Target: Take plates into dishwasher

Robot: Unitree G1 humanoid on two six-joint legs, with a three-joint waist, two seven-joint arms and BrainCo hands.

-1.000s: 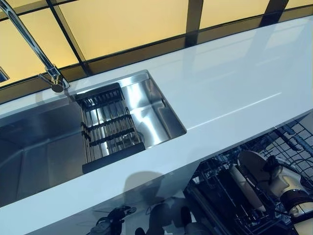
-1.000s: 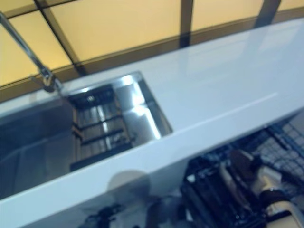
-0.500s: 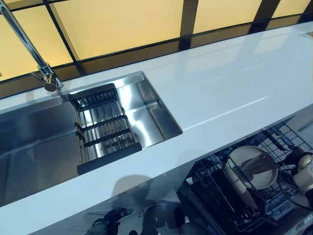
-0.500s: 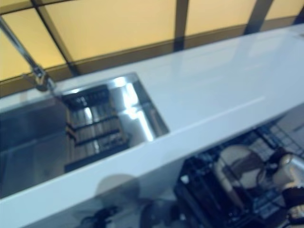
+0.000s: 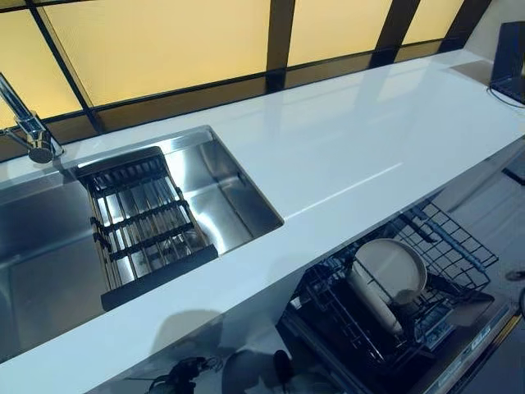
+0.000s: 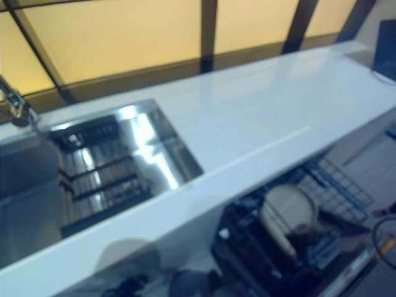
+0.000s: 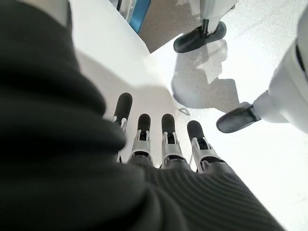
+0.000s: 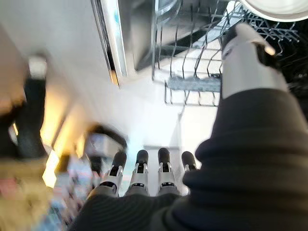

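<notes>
A cream plate [image 5: 395,264] stands upright in the open dishwasher's lower wire rack [image 5: 456,246], below the counter's front edge, with a second plate [image 5: 373,297] on edge next to it. The plate's rim also shows in the right wrist view [image 8: 274,9]. My left hand shows in the eye views. My right hand [image 8: 139,175] is open and empty, fingers straight, held away from the rack. My left hand [image 7: 168,144] is open and empty, fingers straight over the pale floor.
A white counter [image 5: 353,139] runs across the view. A steel sink [image 5: 238,197] on the left holds a black drying rack [image 5: 143,222], with a tap [image 5: 29,131] behind it. A dark object [image 5: 509,70] stands at the counter's far right end.
The camera has swung right, so the whole picture has shifted left. My right hand was at the plate in the rack, drew away to the right, and has left the left eye view.
</notes>
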